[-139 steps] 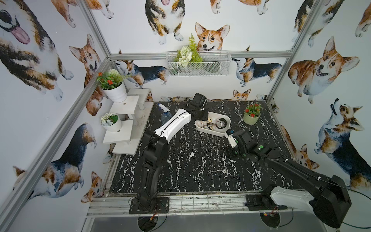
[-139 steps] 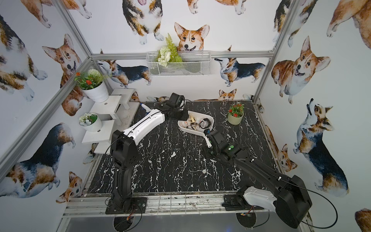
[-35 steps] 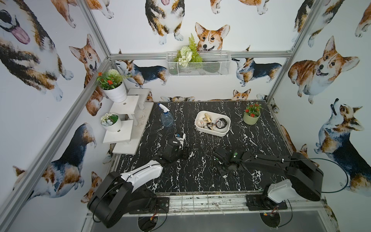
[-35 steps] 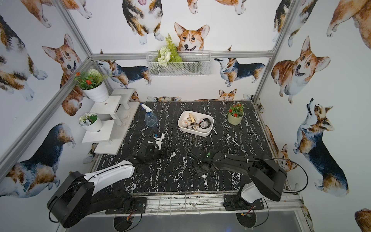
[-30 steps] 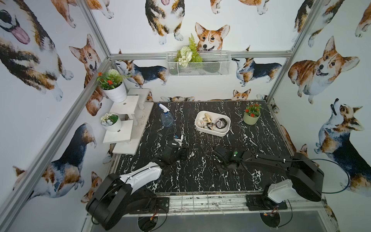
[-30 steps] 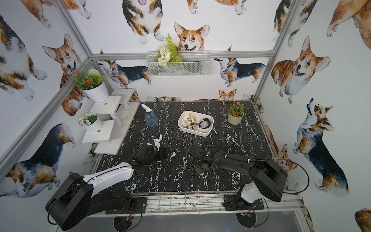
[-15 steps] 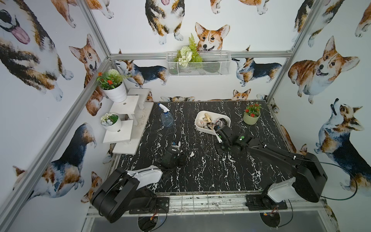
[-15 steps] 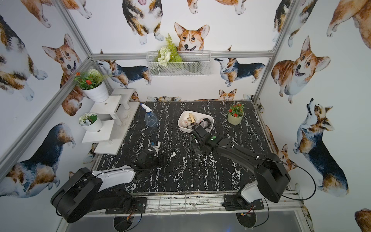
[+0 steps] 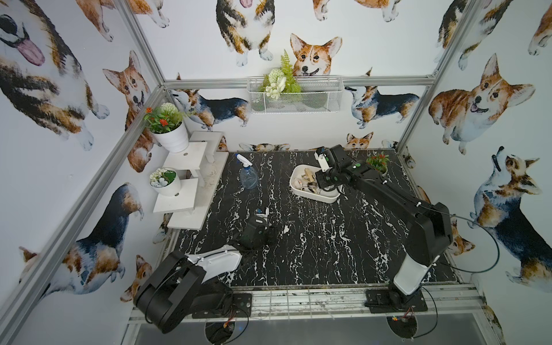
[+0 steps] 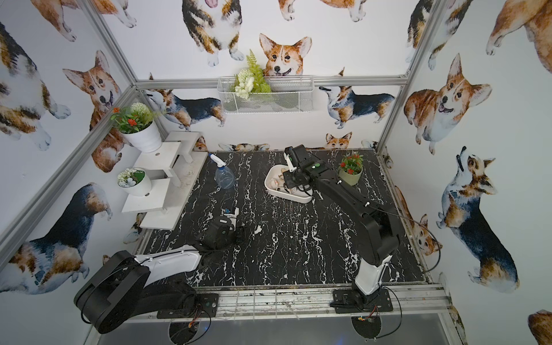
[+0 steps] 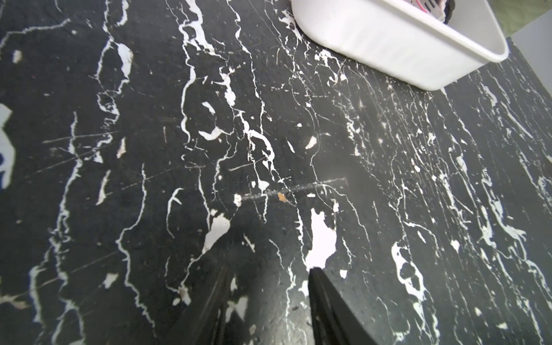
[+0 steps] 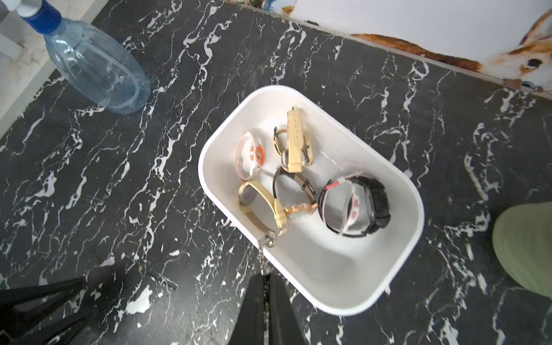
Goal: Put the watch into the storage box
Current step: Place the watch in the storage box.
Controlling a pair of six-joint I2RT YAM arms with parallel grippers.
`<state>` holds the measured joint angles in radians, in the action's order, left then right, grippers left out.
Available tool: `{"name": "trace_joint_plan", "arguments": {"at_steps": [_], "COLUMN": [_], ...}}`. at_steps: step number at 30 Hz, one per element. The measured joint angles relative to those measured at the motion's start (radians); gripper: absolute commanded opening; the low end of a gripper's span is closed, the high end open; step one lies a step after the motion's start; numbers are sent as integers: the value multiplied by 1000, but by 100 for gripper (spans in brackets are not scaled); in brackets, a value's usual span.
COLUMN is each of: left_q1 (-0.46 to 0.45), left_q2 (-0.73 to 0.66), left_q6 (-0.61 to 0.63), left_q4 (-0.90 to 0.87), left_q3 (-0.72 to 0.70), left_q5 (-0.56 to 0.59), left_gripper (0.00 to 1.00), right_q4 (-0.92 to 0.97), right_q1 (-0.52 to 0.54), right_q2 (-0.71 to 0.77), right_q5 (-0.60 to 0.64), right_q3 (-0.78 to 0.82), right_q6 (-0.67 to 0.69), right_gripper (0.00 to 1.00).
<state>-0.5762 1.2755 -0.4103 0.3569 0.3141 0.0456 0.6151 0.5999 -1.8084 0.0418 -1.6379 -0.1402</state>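
1. The right gripper (image 12: 265, 294), jaws clamped together on a thin silver link band, hangs over the near rim of the storage box (image 12: 413, 221).
2. The watch (image 12: 269, 239) dangles from the fingertips, its long axis roughly vertical and its lower end at the rim line.
3. The box's open floor lies just beyond, beside the other watches (image 12: 291, 143).
4. The left gripper (image 11: 268, 298), jaws apart and empty, sits over bare counter (image 11: 119, 179), well apart from the box, so the right arm is nearer.

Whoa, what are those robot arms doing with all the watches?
The right end effector is shut on the thin chain strap of a watch, holding it right at the rim of the white storage box, where other watches lie. The left end effector is open and empty over the black table.
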Motion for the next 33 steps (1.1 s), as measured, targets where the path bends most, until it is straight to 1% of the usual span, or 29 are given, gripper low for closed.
{"name": "trace_joint_plan", "arguments": {"at_steps": [7, 12, 18, 33], "left_q1": [0, 0, 0, 0], "left_q2": [-26, -33, -46, -46], "left_q6": [15, 18, 19, 18], "left_q4": [-32, -41, -60, -69], "left_q3": [8, 11, 13, 35], "left_q5": [13, 19, 23, 23], "left_gripper": [50, 51, 51, 53], "right_q4": [43, 76, 104, 117], "right_q1": [-1, -4, -4, -3], "right_q2": [-199, -299, -356, -432], "right_q5": [-14, 3, 8, 2], "right_q3": [-198, -283, -299, -304], "right_q6": [45, 79, 92, 96], "right_gripper": [0, 0, 0, 0]}}
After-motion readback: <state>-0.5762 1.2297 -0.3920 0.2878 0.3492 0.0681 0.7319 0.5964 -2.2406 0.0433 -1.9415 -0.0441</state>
